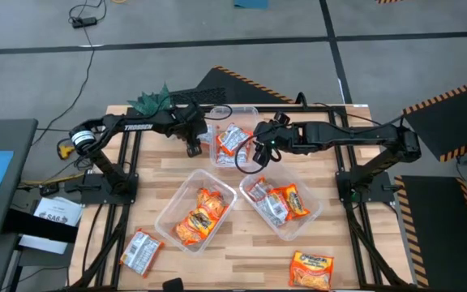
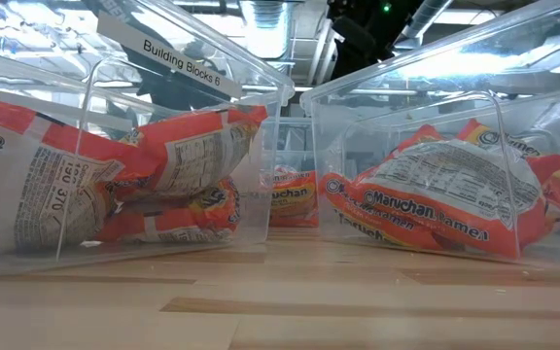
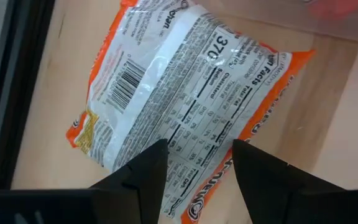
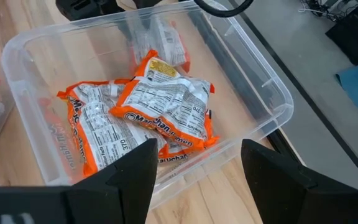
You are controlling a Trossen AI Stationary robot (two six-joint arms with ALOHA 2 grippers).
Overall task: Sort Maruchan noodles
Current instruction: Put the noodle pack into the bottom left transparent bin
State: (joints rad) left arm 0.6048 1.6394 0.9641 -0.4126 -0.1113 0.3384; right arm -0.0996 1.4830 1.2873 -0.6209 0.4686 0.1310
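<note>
My left gripper (image 1: 194,148) (image 3: 199,155) is open, pointing down over a loose noodle packet (image 3: 179,93), which lies silvery back up on the wood just left of the far clear tub (image 1: 246,110). My right gripper (image 1: 263,152) (image 4: 197,155) is open and empty, hovering at that tub's right side. In the tub (image 4: 272,93) lie a few packets (image 4: 166,109), piled on each other. Two nearer tubs (image 1: 169,217) (image 1: 259,217) hold more orange packets. Loose packets lie near the front edge (image 1: 142,251) (image 1: 311,269). My left gripper stands with one open finger (image 3: 148,168) on either side of the packet's orange-edged end (image 3: 197,186), coming from above. Whether the fingertips touch the wrapper, I cannot tell. The packet lies flat on the table.
A small green plant (image 1: 151,100) stands at the far left corner behind the left arm. In the low view the two near tubs (image 2: 124,165) (image 2: 436,194) fill the foreground. Bare wood shows between the near tubs and along the front edge.
</note>
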